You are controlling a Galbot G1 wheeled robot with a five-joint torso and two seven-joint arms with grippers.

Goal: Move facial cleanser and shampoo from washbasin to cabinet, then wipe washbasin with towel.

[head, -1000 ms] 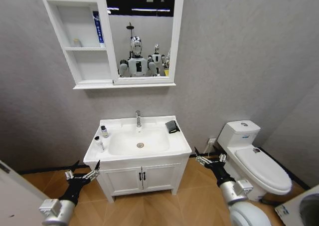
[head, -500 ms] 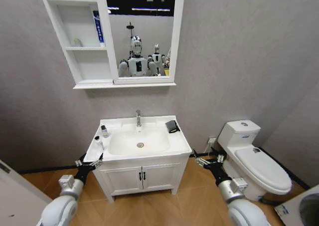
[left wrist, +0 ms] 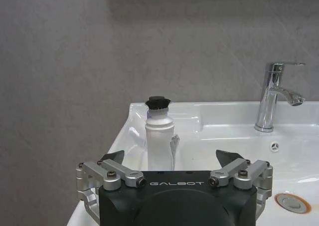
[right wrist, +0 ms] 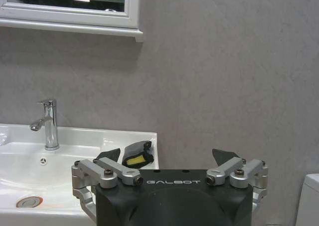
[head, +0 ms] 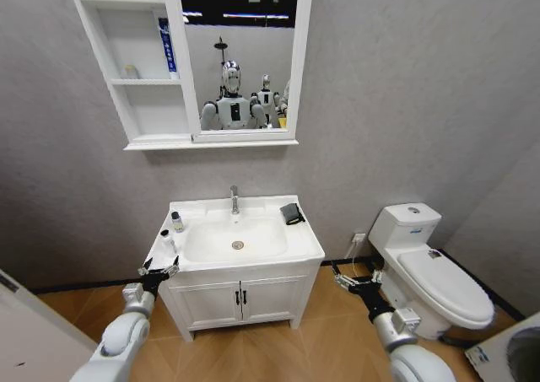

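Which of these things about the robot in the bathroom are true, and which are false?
1. The left pincer is open, facing a white bottle with a black cap on the washbasin. True.
2. The left pincer is squeezing the bottle. False: its fingers are spread and the bottle stands free beyond them.
3. The towel lies in the bowl by the drain. False: it lies on the rim at the back corner nearest the toilet.
4. The right pincer is open and holds nothing, low between the washbasin and the toilet. True.
5. The cabinet hangs on the wall above the washbasin. True.
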